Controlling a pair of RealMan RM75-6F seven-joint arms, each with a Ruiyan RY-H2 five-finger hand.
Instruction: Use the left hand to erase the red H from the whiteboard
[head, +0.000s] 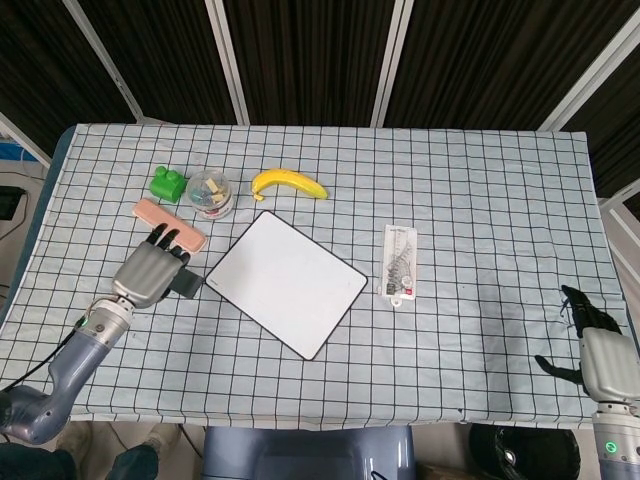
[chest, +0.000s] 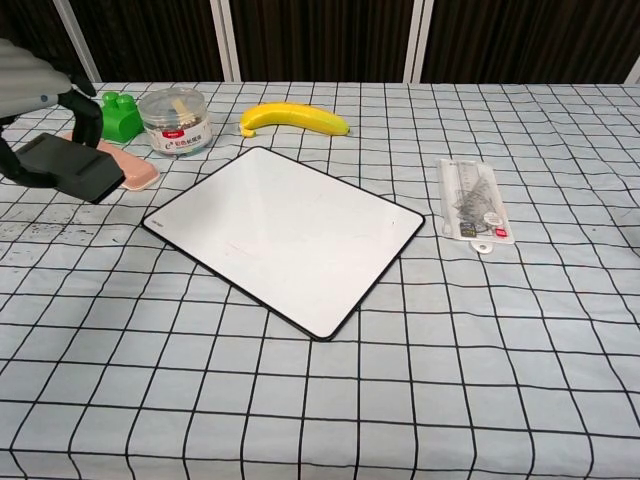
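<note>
Left hand gripping black eraser beside blank whiteboard, right hand grasp unclear

The left hand, fingers curled, grips a black block eraser at the end of its outstretched grey forearm. The right hand hangs low, fingers loosely apart.

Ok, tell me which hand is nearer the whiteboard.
Left. The left hand, holding the black eraser, sits just off the whiteboard's left corner. The right hand is far off, over the table's front right corner.
</note>
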